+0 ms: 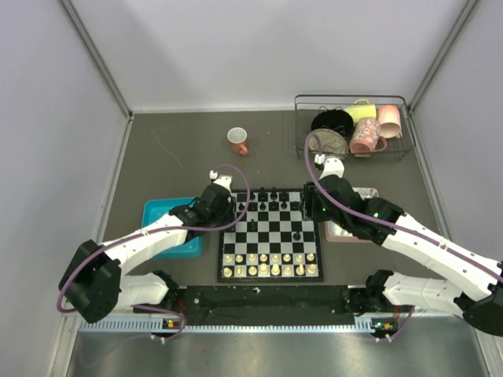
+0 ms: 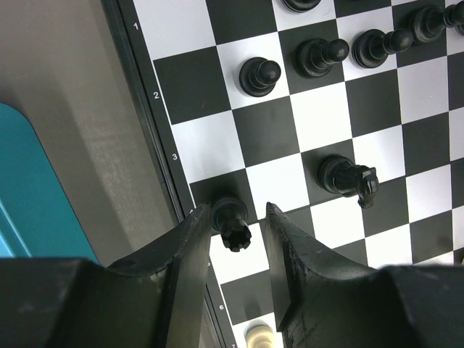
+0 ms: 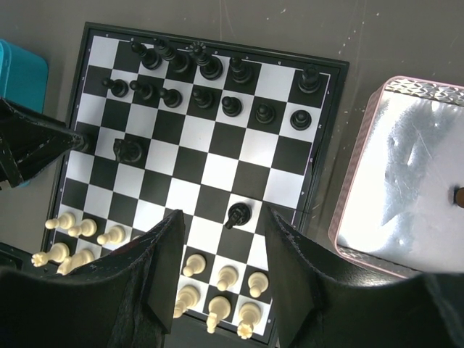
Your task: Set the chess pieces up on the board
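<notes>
left hand (image 2: pixel 239 215) is released, its fingers either side of a black rook (image 2: pixel 230 223). the left finger is touching or nearly touching the rook and there is a gap at the right finger, so no grasp yet. the rook stands on the board (image 3: pixel 217 172) in the left edge column, about mid-board. right hand (image 3: pixel 225 217) is released and carries nothing, hovering over the right side of the board.

progress, judged: mostly done. seven black pawns (image 3: pixel 232 106) stand in the second-far row, with the leftmost square bare. the far-row pieces (image 3: pixel 241 70) are crowded, five or six, exact count unclear. the far-left corner square is bare, likely the rook's spot.

three black pieces are out of place:
- the one rook
- one black knight (image 2: pixel 348 177), just right of the rook, mid-board
- one stray black piece (image 3: pixel 238 214), right of centre, type unclear, maybe the missing pawn

cream-white pieces (image 1: pixel 269 264) fill the two near rows, looks like sixteen. one teal tray (image 1: pixel 161 210) sits left of the board and one pink tray (image 3: pixel 406 167) right of it, both on the worktop.
</notes>
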Action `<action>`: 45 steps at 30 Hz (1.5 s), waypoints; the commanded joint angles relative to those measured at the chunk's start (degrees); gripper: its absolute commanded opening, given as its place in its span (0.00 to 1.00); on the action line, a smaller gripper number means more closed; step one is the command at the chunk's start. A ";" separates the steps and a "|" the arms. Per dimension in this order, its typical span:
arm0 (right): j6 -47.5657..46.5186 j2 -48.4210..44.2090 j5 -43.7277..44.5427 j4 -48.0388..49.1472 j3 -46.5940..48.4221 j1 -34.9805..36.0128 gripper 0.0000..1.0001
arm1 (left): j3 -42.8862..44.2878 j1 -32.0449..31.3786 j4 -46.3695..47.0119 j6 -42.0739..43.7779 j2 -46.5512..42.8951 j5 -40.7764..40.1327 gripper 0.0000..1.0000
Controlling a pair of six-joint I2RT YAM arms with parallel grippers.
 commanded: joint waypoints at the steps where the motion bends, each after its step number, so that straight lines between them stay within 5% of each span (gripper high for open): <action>1: 0.41 -1.42 -0.14 1.30 -0.38 -0.66 0.48 | 2.32 -0.41 0.22 0.59 0.64 -1.02 0.40; 23: 0.94 -2.21 0.04 1.21 -1.26 -0.66 0.48 | 4.78 -0.94 -2.50 1.82 -0.15 -3.12 0.21; 32: 0.76 -3.61 0.12 1.30 -2.04 -0.83 0.48 | 15.93 0.37 -5.32 6.83 3.89 -9.54 0.21; 38: 0.76 -5.28 -0.23 1.13 -3.01 -0.84 0.48 | 26.38 5.72 -5.66 9.55 10.04 -6.82 0.21; 45: 0.67 -6.51 -0.32 0.77 -3.45 -1.01 0.48 | 28.86 10.13 -3.74 9.29 14.96 -2.96 0.21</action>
